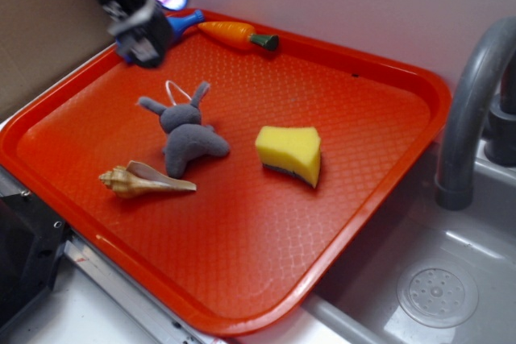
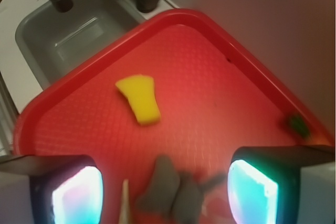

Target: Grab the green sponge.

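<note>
A: Start with the big picture: the red tray [image 1: 379, 199] sits beside the grey sink [image 1: 427, 288], and everything that matters lies on it.

B: And the tool [image 1: 145, 26]?

A: Up at the tray's far corner, well apart from the target. In the wrist view its two pads [image 2: 76, 195] stand wide apart with nothing between them, so it's open and empty.

B: So nothing is grabbed yet.

A: Nothing. By my reckoning the whole job is left: travel across, drop down, close.

B: Where's the green sponge [image 1: 289, 153]?

A: Out in the open near the tray's middle, yellow face up, dark scouring layer underneath. The plush bunny [image 1: 184, 130] lies near it on one side, not touching, with the shell [image 1: 141, 180] just beside the bunny.

B: And the carrot [image 1: 238, 35]?

A: Back by the far rim, near the tool. Not our target.
</note>
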`<state>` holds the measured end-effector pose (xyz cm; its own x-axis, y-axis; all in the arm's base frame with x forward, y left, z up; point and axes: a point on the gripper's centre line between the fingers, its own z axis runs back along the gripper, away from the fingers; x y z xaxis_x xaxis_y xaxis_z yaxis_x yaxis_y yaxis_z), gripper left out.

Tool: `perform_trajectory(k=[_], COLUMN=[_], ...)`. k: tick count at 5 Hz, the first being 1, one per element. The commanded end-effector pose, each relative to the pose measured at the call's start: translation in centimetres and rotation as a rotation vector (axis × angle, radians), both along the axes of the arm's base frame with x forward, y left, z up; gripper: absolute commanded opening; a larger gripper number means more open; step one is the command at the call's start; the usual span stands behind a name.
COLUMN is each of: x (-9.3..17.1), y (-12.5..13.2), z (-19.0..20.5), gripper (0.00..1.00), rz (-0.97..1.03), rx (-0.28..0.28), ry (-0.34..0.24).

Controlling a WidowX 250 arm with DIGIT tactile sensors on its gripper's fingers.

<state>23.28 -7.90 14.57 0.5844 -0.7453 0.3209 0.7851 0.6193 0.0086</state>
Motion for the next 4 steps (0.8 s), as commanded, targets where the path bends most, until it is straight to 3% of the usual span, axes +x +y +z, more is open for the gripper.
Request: perform_trajectory(k=[1,4], x=[1.4,1.9], y=[-4.3,-6.4], z=[-2.8,-9.2], gripper=[1.00,1.00], rz=[-0.113,-0.197], rx=[0.050,0.151], ry=[0.002,0.099])
